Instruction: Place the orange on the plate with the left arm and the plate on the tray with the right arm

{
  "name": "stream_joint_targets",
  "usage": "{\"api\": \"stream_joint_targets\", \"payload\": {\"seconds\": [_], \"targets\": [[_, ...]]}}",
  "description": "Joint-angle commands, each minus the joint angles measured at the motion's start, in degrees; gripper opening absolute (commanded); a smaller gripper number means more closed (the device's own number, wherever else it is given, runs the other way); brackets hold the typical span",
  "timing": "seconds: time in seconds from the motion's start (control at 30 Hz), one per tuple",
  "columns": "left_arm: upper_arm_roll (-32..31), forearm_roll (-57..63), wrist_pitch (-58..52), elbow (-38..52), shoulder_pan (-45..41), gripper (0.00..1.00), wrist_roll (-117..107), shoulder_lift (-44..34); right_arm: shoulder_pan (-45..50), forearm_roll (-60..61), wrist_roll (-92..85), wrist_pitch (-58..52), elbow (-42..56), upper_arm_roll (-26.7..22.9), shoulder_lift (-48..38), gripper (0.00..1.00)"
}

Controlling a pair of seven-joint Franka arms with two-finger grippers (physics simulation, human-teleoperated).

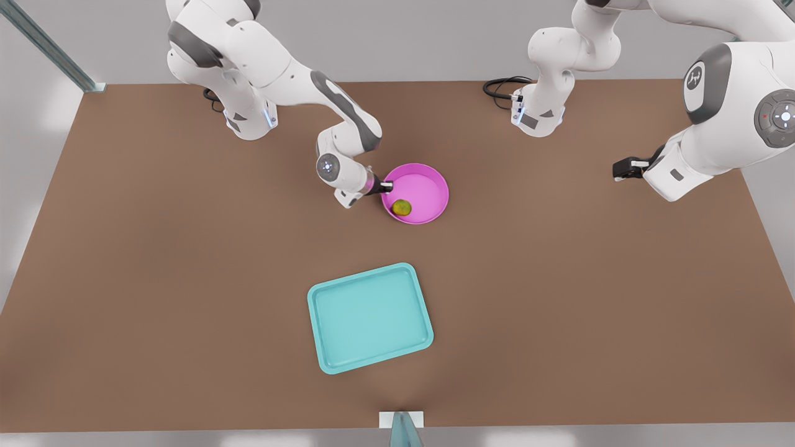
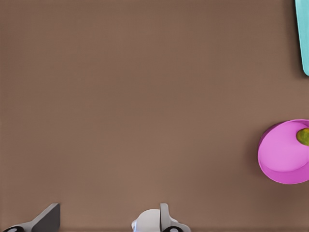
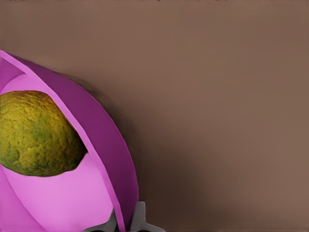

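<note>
The magenta plate [image 1: 431, 183] lies mid-table with the mottled orange [image 1: 402, 207] inside it, near the rim closest to the tray. My right gripper [image 1: 386, 185] is on the front view's left and is shut on the plate's rim. In the right wrist view its fingers [image 3: 137, 220] straddle the plate wall [image 3: 104, 140], beside the orange [image 3: 36, 135]. The turquoise tray [image 1: 369, 318] sits empty, nearer the front edge. My left gripper [image 1: 624, 169] waits open at the front view's right, its fingers [image 2: 48, 220] wide apart, far from the plate [image 2: 282, 159], orange [image 2: 303, 136] and tray [image 2: 304, 36].
Both arm bases [image 1: 251, 121] [image 1: 537, 115] stand at the table's back edge with black cables [image 1: 500, 87] beside them. A metal post [image 1: 402, 428] rises at the middle of the front edge. Bare brown tabletop [image 1: 155, 279] surrounds the tray.
</note>
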Motion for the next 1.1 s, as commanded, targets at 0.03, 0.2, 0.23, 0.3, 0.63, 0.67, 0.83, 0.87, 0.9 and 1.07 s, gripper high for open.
{"api": "stream_joint_targets", "payload": {"seconds": [0.03, 0.2, 0.23, 0.3, 0.63, 0.67, 0.83, 0.87, 0.9, 1.07], "targets": [[0.02, 0.03, -0.17, 0.02, 0.00, 1.00, 0.75, -0.06, -0.09, -0.20, 0.71, -1.01, 0.79, -0.03, -1.36, 0.21], [0.02, 0.03, 0.01, 0.02, 0.00, 1.00, 0.66, -0.06, -5.80, -0.12, 0.98, -0.92, 5.97, -0.12, -2.15, 0.21], [0.02, 0.03, 0.01, 0.02, 0.00, 1.00, 0.66, -0.06, -7.30, -0.12, 0.89, -0.83, 7.73, -0.20, -1.53, 0.21], [0.02, 0.03, 0.01, 0.02, 0.00, 1.00, 0.66, 0.03, -8.79, -0.20, 0.19, -0.74, 11.42, -2.49, 0.84, 0.21], [0.02, 0.03, 0.01, 0.11, 0.00, 1.00, 0.66, 0.20, -15.30, -1.08, -0.08, 0.05, 32.52, -9.61, 15.17, 0.21], [0.02, 0.03, -0.08, 0.11, 0.00, 1.00, 0.66, 0.20, -15.30, -1.17, -0.16, 0.05, 32.17, -10.14, 14.64, 0.21], [0.02, 0.03, -0.08, 0.11, 0.00, 1.00, 0.66, 0.20, -14.59, -1.08, 0.10, -0.39, 30.41, -10.14, 13.32, 0.21], [0.02, 0.03, 0.01, 0.11, 0.00, 1.00, 0.66, 0.20, -14.59, -1.08, 0.10, -0.48, 29.79, -10.14, 12.88, 0.21], [0.02, 0.03, 0.01, 0.11, 0.00, 1.00, 0.57, 0.20, -14.51, -1.08, 0.10, -0.57, 29.79, -10.14, 12.88, 0.21], [0.02, 0.03, -0.08, 0.11, 0.00, 1.00, 0.66, 0.20, -14.59, -1.08, 0.01, -0.66, 29.97, -10.14, 13.41, 1.00]]}}
